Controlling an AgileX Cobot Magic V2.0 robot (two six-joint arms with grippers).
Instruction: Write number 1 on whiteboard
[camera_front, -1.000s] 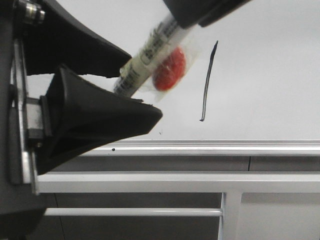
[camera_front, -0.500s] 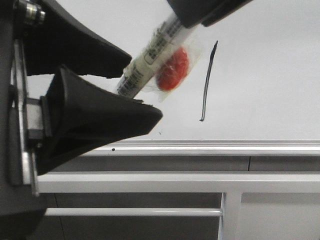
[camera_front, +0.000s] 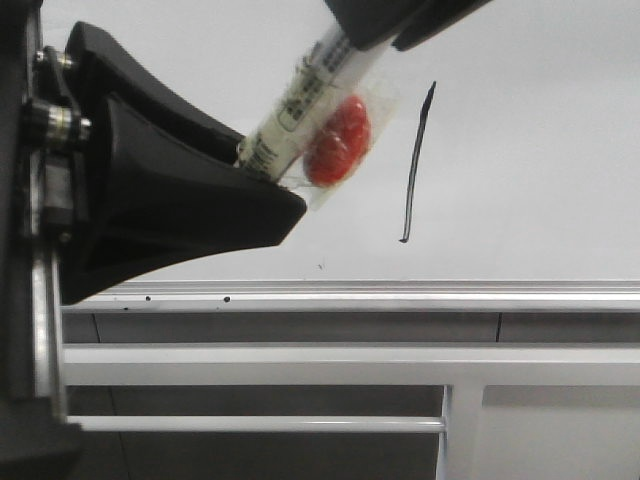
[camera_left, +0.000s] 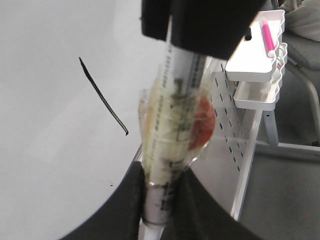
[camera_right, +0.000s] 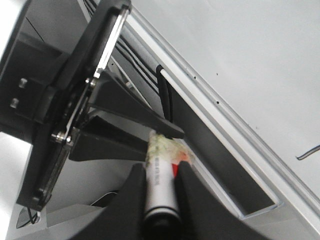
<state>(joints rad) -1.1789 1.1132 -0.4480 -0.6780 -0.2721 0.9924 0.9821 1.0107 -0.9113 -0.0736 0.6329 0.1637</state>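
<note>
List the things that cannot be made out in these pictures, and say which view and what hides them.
- Marker tip: in the front view the left claw covers its lower end; the wrist views show no tip either.
- Marker's upper end: hidden inside the right claw, itself cut off by the top edge.
- Print on the marker: blurred under crinkled clear tape in the left wrist view.
- Whiteboard: only its lower rail is in frame; the other edges are cut off.
- Number 1: the right wrist view's edge crops it.

White pegboard (camera_left: 227, 130), bins (camera_left: 257, 50); metal frame (camera_front: 350, 362).
</note>
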